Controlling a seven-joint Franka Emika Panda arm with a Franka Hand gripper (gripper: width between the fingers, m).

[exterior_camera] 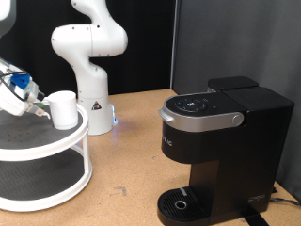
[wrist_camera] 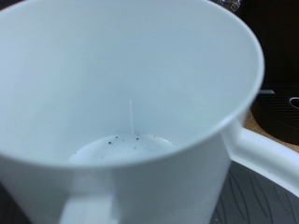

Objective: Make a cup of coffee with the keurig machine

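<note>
Black curtains back a wooden table where the gripper meets the white mug atop a two-tier stand; its finger state stays unreadable. Keurig machine sits well apart.

We are looking at a two-tier round white stand sitting at the exterior view's left on a light wooden tabletop, its dark lower shelf showing between the tiers. A black curtain is hanging behind as a backdrop. A small blue light is glowing just above the tabletop, near the stand's upper rim.
</note>
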